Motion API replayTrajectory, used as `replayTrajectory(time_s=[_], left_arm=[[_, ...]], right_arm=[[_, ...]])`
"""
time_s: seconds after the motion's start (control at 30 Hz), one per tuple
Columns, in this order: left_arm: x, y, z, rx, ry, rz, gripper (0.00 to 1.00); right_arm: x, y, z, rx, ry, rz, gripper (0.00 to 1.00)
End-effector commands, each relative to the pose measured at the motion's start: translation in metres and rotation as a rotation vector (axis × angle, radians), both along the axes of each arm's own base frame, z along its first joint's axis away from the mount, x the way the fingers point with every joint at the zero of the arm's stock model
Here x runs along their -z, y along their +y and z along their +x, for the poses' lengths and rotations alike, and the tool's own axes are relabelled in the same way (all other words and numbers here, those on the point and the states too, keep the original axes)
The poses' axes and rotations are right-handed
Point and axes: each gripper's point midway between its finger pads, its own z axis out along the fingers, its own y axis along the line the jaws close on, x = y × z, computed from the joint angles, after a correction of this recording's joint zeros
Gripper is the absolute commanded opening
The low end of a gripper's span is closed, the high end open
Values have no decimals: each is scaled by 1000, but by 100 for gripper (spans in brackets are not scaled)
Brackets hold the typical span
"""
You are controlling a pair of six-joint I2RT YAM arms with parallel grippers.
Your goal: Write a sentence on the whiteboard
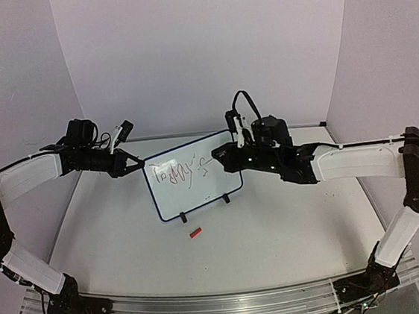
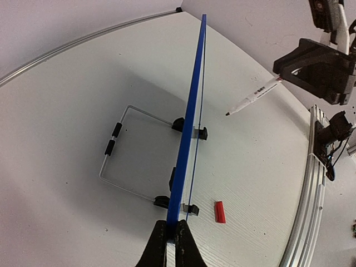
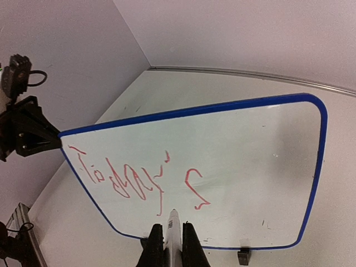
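The whiteboard (image 1: 198, 192) stands tilted on its black feet in the middle of the table. One row of red writing, the sentence (image 1: 179, 170), reads roughly "Today's" (image 3: 133, 181). My left gripper (image 1: 137, 166) is shut on the board's left blue edge (image 2: 189, 111), with the frame pinched between its fingers (image 2: 158, 245). My right gripper (image 1: 221, 159) is shut on a white marker (image 3: 173, 231) and points it at the board level with the right end of the writing. In the left wrist view the marker (image 2: 253, 99) tip stands a short way off the board's face.
A small red cap (image 1: 196, 233) lies on the table in front of the board (image 2: 220, 212). A bent wire stand (image 2: 114, 167) props the board from behind. A metal rail (image 1: 225, 305) runs along the near edge. Pale walls close in the back and sides.
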Motion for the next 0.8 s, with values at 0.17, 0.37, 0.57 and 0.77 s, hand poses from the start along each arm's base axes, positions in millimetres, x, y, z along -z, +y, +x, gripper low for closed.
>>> replayTrajectory(time_s=[0.17, 0.37, 0.57, 0.77], left_arm=[[-16, -1, -2, 8, -39, -4, 0], [-17, -2, -2, 10, -42, -4, 0], [-17, -2, -3, 10, -43, -5, 0], [-16, -2, -2, 11, -39, -4, 0]], right_arm=[[2, 67, -46, -161, -36, 20, 0], [30, 99, -54, -192, -31, -28, 0], [47, 111, -53, -195, -28, -52, 0], [45, 119, -47, -186, -47, -34, 0]])
